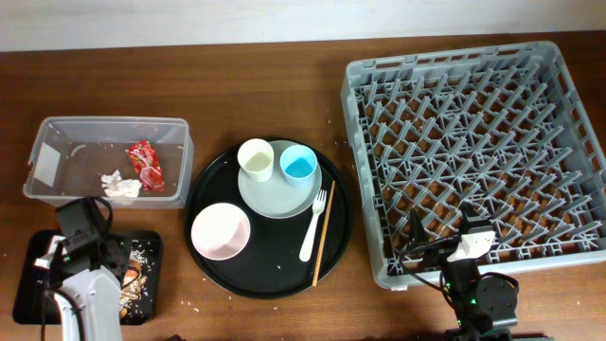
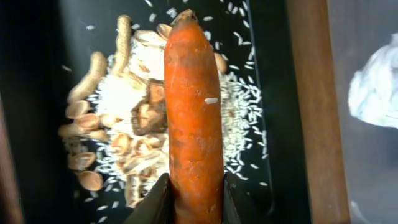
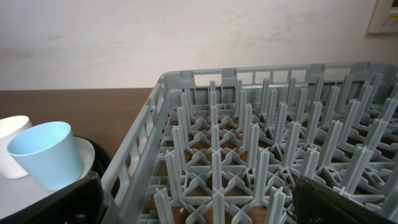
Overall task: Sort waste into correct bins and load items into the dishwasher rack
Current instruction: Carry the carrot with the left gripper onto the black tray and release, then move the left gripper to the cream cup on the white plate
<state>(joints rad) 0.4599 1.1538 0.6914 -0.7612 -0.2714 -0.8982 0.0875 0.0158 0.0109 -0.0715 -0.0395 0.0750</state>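
My left gripper (image 2: pixel 194 205) is shut on the orange carrot (image 2: pixel 194 112) and holds it over the shallow black tray (image 2: pixel 292 124), above brownish food scraps and rice (image 2: pixel 130 124). In the overhead view the left gripper (image 1: pixel 87 248) is over the black tray (image 1: pixel 38 284). The clear tub (image 1: pixel 57 133) holds the red wrapper (image 1: pixel 146 163) and white napkin (image 1: pixel 120 186). The cream cup (image 1: pixel 255 157), blue cup (image 1: pixel 298 166), grey-green plate (image 1: pixel 275 194), pinkish bowl (image 1: pixel 221 231), white fork (image 1: pixel 313 225) and chopstick (image 1: pixel 322 237) lie on the round black tray. My right gripper (image 3: pixel 199 205) is open at the grey rack's (image 1: pixel 478 152) front left corner.
The round black tray (image 1: pixel 204 194) sits between the tub and the rack. The right wrist view shows the rack's pegs (image 3: pixel 249 155) and the blue cup (image 3: pixel 45 154) to the left. The table's front edge is close to both arms.
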